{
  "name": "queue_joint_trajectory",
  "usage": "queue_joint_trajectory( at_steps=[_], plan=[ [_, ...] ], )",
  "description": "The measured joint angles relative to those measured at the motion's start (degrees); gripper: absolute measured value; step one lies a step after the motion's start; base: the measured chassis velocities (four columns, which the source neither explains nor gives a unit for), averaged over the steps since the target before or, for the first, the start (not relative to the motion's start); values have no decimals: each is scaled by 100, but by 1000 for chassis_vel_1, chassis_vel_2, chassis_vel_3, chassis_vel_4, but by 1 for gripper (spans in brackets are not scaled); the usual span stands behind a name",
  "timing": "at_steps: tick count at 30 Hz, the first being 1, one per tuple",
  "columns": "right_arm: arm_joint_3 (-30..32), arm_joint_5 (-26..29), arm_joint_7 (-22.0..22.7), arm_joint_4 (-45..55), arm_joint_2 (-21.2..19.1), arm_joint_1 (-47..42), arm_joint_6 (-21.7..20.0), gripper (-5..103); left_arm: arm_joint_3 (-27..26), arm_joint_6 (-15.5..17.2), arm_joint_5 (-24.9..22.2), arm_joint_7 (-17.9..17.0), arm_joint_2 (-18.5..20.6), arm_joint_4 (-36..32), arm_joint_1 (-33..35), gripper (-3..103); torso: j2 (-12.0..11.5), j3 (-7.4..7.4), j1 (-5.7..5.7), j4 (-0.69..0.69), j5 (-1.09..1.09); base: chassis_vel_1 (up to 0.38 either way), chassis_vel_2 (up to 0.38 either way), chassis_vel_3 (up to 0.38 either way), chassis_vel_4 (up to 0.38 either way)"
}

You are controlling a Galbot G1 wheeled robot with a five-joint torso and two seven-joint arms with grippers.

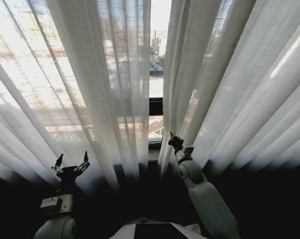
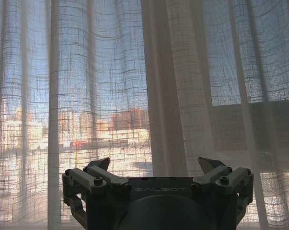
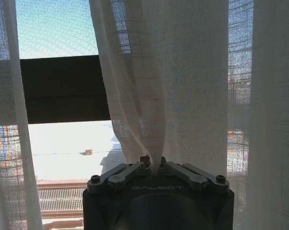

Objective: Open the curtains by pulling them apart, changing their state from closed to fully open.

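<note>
Standing behind the fabric, a black window frame point(image 1: 155, 106) crosses the narrow gap at the centre of the head view, with city buildings point(image 1: 157, 45) and bright daylight beyond the glass. Nothing blocks either arm's reach to the cloth.

The curtains point(image 1: 90, 74) hang as two sheer cream panels with deep vertical pleats, filling nearly the whole window. The left panel point(image 2: 106, 96) runs from the left edge to the gap; the right panel point(image 1: 239, 84) runs from the gap to the right edge. Light passes through the loose weave, and the buildings show faintly through it. The gap between the panels is slim, so the window is mostly covered.

The right gripper point(image 1: 173, 140) is raised at the inner edge of the right panel, low down beside the gap. The right wrist view shows its fingers point(image 3: 130, 171) drawn together on a gathered fold of that panel, the cloth bunching into the pinch and fanning out above.

The left gripper point(image 1: 70, 163) is low on the left, pointing up in front of the left panel. Its fingers point(image 2: 98, 168) are spread wide and hold nothing.
</note>
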Motion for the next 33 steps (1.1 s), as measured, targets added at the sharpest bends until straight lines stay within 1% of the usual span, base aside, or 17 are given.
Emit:
queue_joint_trajectory(
  at_steps=[8, 13, 18, 28, 32, 33],
  plan=[
    [84, -22, -21, 5, 3, -92, 3, 0, 9, -39, 18, 0, -10, 21, 6, 100, 0, 0, 0, 0, -1, -42, -62, 43, 62],
    [111, -23, -23, 16, -13, -99, 11, 0, 25, -46, 31, 1, -19, 22, 9, 100, 0, 0, 0, 1, -1, -164, -210, 157, 177],
    [125, -23, -24, 18, -14, -97, 19, 0, 44, -50, 42, 3, -29, 22, 12, 100, 0, 0, 1, -1, 2, -244, -248, 241, 277],
    [189, -20, -27, 25, -28, -99, 28, 0, 48, -59, 48, 4, -28, 10, 22, 100, 0, 0, 1, 0, -2, -302, -351, 296, 341],
    [235, -12, -27, 25, -38, -99, 30, 0, 58, -63, 54, 8, -31, 7, 23, 100, 0, 0, 1, -1, 3, -346, -366, 337, 372],
    [258, -5, -27, 25, -40, -98, 32, 0, 68, -64, 70, 9, -34, 7, 23, 100, 0, 0, -1, 0, 2, -377, -379, 354, 394]
  ],
)
